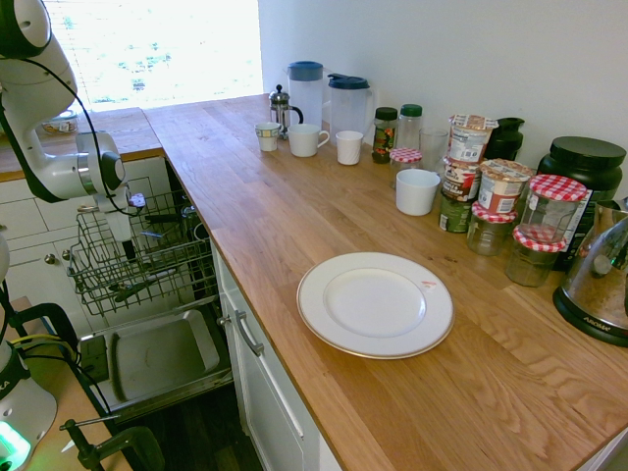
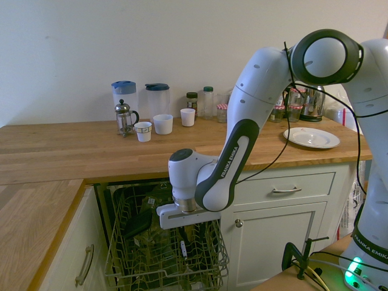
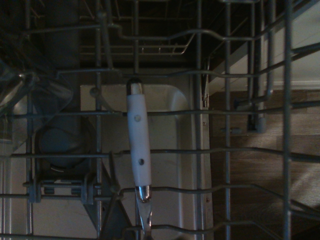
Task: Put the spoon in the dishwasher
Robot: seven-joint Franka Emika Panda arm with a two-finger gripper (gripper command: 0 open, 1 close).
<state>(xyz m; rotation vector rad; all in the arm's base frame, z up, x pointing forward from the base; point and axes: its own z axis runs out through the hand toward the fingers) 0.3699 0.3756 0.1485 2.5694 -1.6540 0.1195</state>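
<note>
The spoon (image 3: pixel 139 145) (white-handled, with metal at both ends) lies across the wires of the dishwasher rack (image 2: pixel 130 254) — directly under my gripper (image 2: pixel 183 245), which points straight down into the rack. My fingers are apart.

My white arm (image 2: pixel 242 151) bends down from the right into the open dishwasher rack (image 2: pixel 163 254) under the wooden counter (image 2: pixel 91 151). My gripper (image 2: pixel 183 242) points straight down among the wires. A small white thing (image 2: pixel 183 249) shows just below it. On the counter stand two jugs (image 2: pixel 140 100), cups (image 2: pixel 162 123) and a white plate (image 2: pixel 311 137).
</note>
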